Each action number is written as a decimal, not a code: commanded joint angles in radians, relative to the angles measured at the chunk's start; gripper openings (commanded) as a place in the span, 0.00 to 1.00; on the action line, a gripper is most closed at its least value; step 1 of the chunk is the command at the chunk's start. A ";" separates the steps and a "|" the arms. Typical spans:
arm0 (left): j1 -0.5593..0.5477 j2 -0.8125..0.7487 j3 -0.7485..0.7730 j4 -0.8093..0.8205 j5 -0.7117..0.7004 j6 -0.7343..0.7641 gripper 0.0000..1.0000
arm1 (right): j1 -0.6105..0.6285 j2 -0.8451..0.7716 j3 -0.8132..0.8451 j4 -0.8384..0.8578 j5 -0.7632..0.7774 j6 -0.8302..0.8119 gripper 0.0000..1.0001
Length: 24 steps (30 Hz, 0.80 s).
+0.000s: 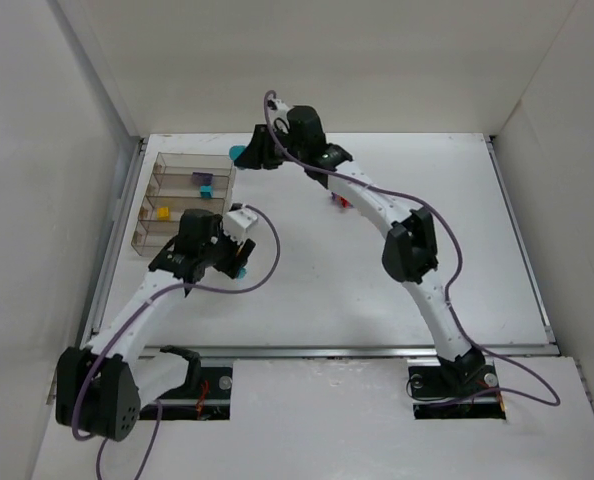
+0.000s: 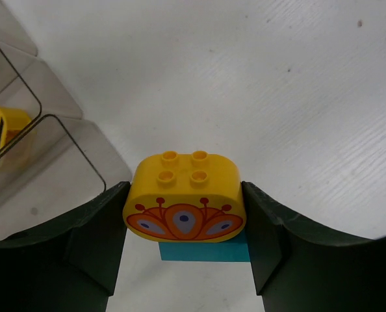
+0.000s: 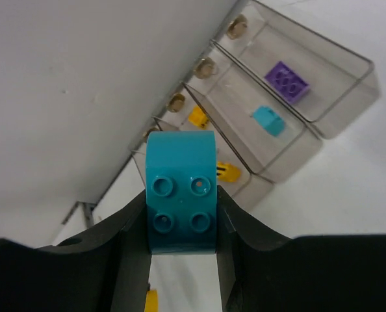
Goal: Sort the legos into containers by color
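My left gripper (image 2: pixel 185 193) is shut on a yellow brick with an orange peacock pattern (image 2: pixel 184 195). A cyan brick (image 2: pixel 206 250) is snapped beneath it. This cluster sits low over the table, just right of the clear tray (image 2: pixel 50 130). In the top view the left gripper (image 1: pixel 235 266) is at the tray's near right corner. My right gripper (image 3: pixel 181 198) is shut on a rounded cyan brick (image 3: pixel 181 192). It hovers at the far right corner of the tray (image 1: pixel 182 160). The compartments hold a purple brick (image 3: pixel 287 81), a cyan brick (image 3: pixel 269 120) and yellow bricks (image 3: pixel 227 171).
A red brick (image 1: pixel 339 201) lies on the table under the right arm's forearm. White walls enclose the table on the left, back and right. The tray stands close to the left wall. The right arm arcs across the table's middle.
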 commanded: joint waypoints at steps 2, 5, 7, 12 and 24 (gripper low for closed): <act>-0.009 -0.081 -0.109 0.166 -0.073 0.190 0.00 | 0.041 0.170 0.191 0.244 -0.098 0.271 0.00; -0.009 0.039 -0.067 0.053 -0.039 0.240 0.00 | 0.063 0.166 0.191 0.297 -0.133 0.280 0.00; -0.009 0.145 -0.019 0.003 -0.006 0.258 0.02 | 0.063 0.121 0.110 0.356 -0.134 0.280 0.00; -0.019 0.279 0.039 -0.047 -0.006 0.267 0.07 | 0.063 0.020 -0.056 0.356 -0.123 0.199 0.00; -0.054 0.272 0.108 -0.093 0.053 0.283 1.00 | 0.040 -0.032 -0.125 0.356 -0.205 0.179 0.00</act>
